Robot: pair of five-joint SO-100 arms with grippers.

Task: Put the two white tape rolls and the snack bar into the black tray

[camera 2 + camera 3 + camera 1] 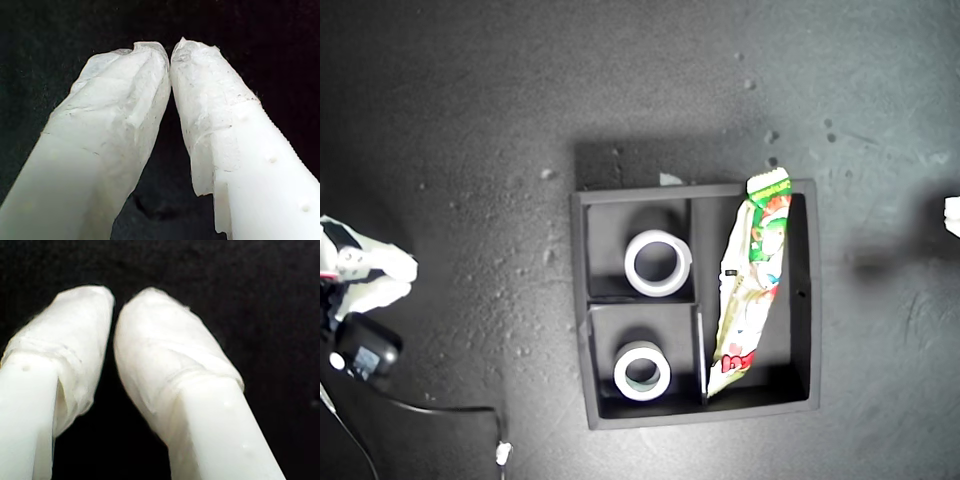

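1. Exterior view: the black tray point(810, 300) sits in the middle of the dark table point(470, 120). One tape roll point(658, 263) lies in each small box, the second roll point(642, 371) nearer the bottom edge. The snack bar point(752, 290) lies in the long box.
2. First wrist view: my first gripper point(170, 52) has its tips together, holding nothing.
3. Second wrist view: my second gripper point(115, 302) is also pressed together and empty.

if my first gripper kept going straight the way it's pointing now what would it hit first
Most likely only the dark tabletop. In the first wrist view my first gripper has its fingers together, with nothing between them, and only dark surface shows beyond the tips. How far off it lies is unclear.
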